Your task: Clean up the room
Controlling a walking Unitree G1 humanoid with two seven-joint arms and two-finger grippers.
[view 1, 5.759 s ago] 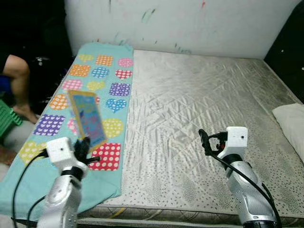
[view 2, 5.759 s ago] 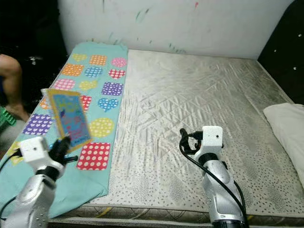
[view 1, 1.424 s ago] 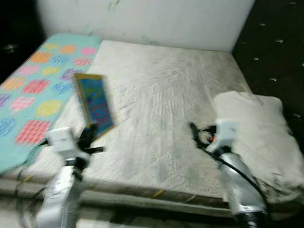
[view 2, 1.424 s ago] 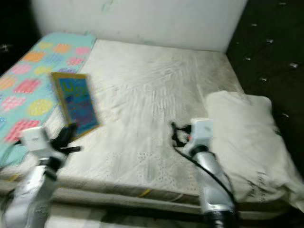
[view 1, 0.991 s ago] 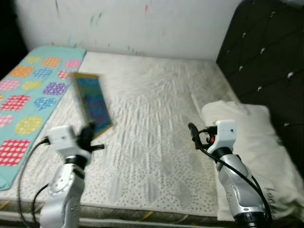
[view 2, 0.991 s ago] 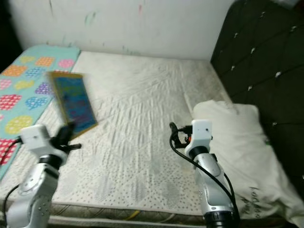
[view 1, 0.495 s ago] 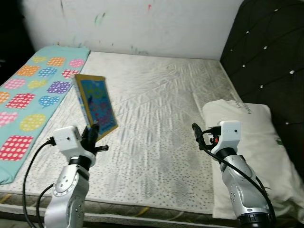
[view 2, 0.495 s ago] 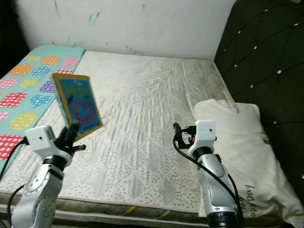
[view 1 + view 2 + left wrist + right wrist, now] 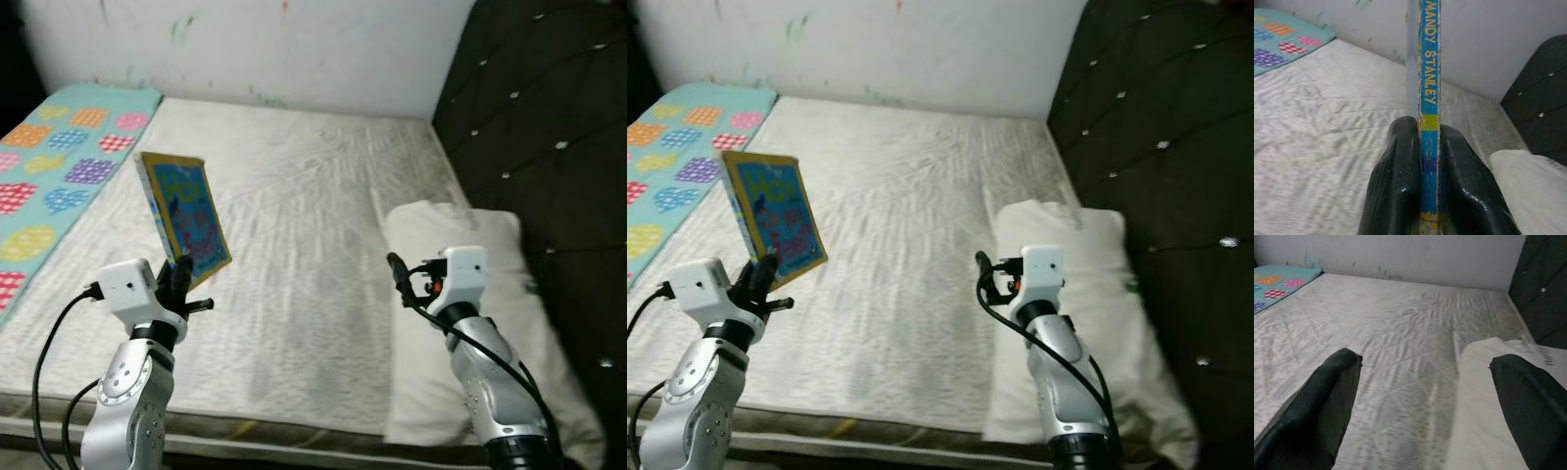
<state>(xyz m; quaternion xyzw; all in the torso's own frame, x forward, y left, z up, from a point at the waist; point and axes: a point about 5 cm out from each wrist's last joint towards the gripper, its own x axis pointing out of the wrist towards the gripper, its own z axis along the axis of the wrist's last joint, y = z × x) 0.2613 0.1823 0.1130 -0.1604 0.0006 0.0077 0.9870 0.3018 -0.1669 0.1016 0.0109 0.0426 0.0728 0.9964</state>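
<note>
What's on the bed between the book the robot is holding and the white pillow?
Nothing. In the left eye view, only bare quilted mattress stretches between the book in the left gripper and the pillow.

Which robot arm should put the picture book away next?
Probably the left. The left gripper is already shut on the blue, yellow-edged picture book, holding it upright above the white quilted mattress. The right gripper is open and holds nothing, near the white pillow.

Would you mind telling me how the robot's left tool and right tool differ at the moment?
The left tool is shut on the picture book, holding it upright by its lower edge, while the right tool is open and carries nothing. The left hangs over the bare mattress; the right is beside the white pillow. Both have black fingers on silver arms.
</note>
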